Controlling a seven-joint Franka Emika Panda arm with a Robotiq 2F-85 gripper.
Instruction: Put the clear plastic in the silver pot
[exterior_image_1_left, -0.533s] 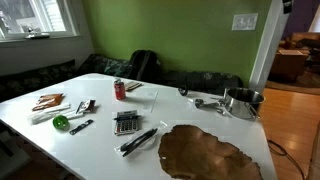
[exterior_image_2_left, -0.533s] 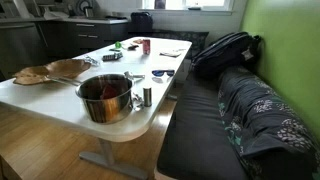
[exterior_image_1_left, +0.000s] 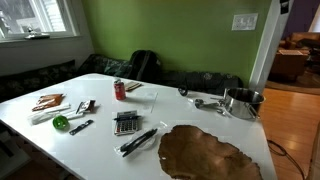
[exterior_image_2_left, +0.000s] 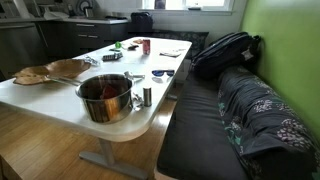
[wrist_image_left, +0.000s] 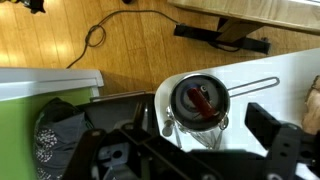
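Clear plastic (exterior_image_1_left: 138, 140) beside calculator (exterior_image_1_left: 126, 123), silver pot (exterior_image_1_left: 241, 102) well apart

Clear plastic (exterior_image_1_left: 138, 140) on table (exterior_image_1_left: 100, 152), just before calculator (exterior_image_1_left: 126, 123). Silver pot (exterior_image_1_left: 242, 102) well apart, at table's right end; in my wrist view, pot on table corner.

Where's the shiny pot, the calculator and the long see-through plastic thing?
silver pot (exterior_image_1_left: 243, 107): in an exterior view, on its shiny side wall.
calculator (exterior_image_1_left: 126, 123): in an exterior view, middle of its keys.
clear plastic (exterior_image_1_left: 139, 140): in an exterior view, middle of its length.
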